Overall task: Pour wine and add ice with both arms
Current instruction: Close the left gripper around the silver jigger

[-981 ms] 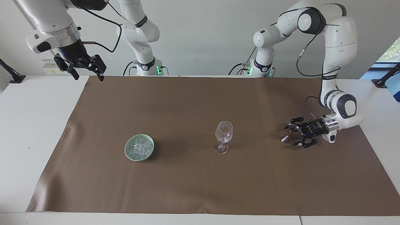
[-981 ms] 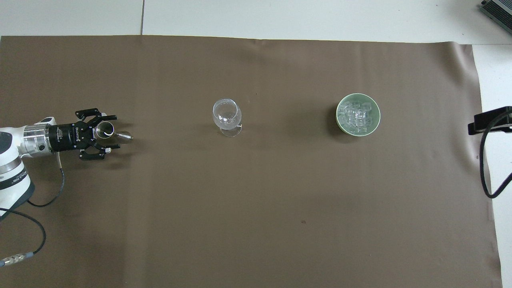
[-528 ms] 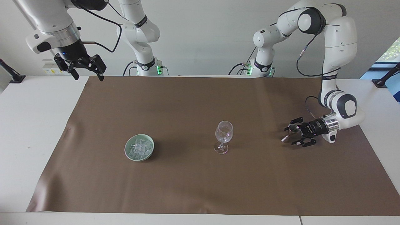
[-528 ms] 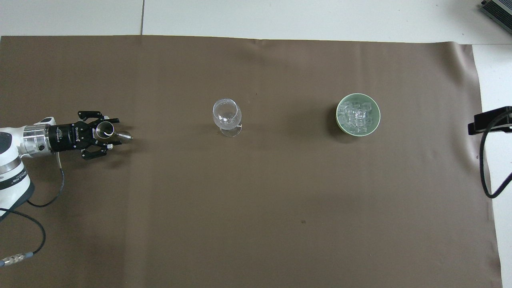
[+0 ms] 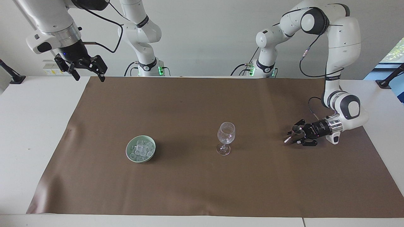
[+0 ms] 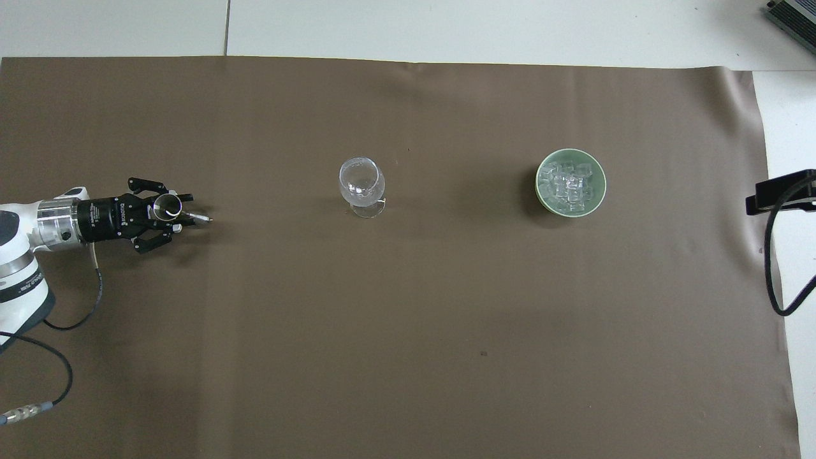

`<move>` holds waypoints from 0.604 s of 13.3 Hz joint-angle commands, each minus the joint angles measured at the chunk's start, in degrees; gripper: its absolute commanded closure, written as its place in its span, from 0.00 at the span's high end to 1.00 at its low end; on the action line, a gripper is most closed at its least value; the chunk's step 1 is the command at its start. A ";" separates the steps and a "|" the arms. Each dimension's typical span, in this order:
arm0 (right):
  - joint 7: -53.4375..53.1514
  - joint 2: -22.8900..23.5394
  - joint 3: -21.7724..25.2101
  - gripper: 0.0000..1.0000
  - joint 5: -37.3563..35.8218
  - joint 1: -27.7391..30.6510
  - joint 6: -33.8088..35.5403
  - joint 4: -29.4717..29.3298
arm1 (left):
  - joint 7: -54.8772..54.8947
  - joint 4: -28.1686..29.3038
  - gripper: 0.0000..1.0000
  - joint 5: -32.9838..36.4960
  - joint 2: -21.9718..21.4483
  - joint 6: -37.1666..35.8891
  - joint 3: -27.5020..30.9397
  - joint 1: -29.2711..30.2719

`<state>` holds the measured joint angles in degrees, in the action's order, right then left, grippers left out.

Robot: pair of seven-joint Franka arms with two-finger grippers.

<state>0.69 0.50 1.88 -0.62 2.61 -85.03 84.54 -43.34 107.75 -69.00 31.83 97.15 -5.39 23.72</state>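
Observation:
A clear stemmed wine glass (image 5: pixel 226 134) (image 6: pixel 361 182) stands upright mid-mat. Toward the right arm's end sits a green bowl (image 5: pixel 127 150) (image 6: pixel 539 185) piled with ice (image 5: pixel 141 148) (image 6: pixel 569 185). Toward the left arm's end stands a small metal cup (image 5: pixel 292 135) (image 6: pixel 167 205). My left gripper (image 5: pixel 296 134) (image 6: pixel 182 211) lies level and low, shut on that cup from the side. I cannot tell whether the cup holds wine. My right gripper (image 5: pixel 89 77) waits open and empty, raised over the mat's corner by the robots; it shows at the edge of the overhead view.
A brown mat (image 5: pixel 202 183) (image 6: pixel 408 319) covers most of the white table (image 5: pixel 31 126). The black shape with a cable (image 6: pixel 781 194) over the table's edge at the right arm's end is my right gripper. The left arm's cable (image 6: pixel 70 319) trails on the mat.
My left gripper's fingers have drawn in from wide open until they hold the metal cup. The cup, glass, bowl and right arm have not moved.

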 commanded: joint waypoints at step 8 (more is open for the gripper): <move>-0.95 -0.94 -0.12 1.00 0.97 0.11 0.04 0.98 | 0.72 1.58 0.32 -1.14 -0.72 0.93 0.47 -0.34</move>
<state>0.69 0.50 1.88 -0.62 2.61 -85.03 84.54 -43.34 107.82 -69.00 31.83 97.17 -5.29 23.72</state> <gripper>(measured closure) 0.000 0.648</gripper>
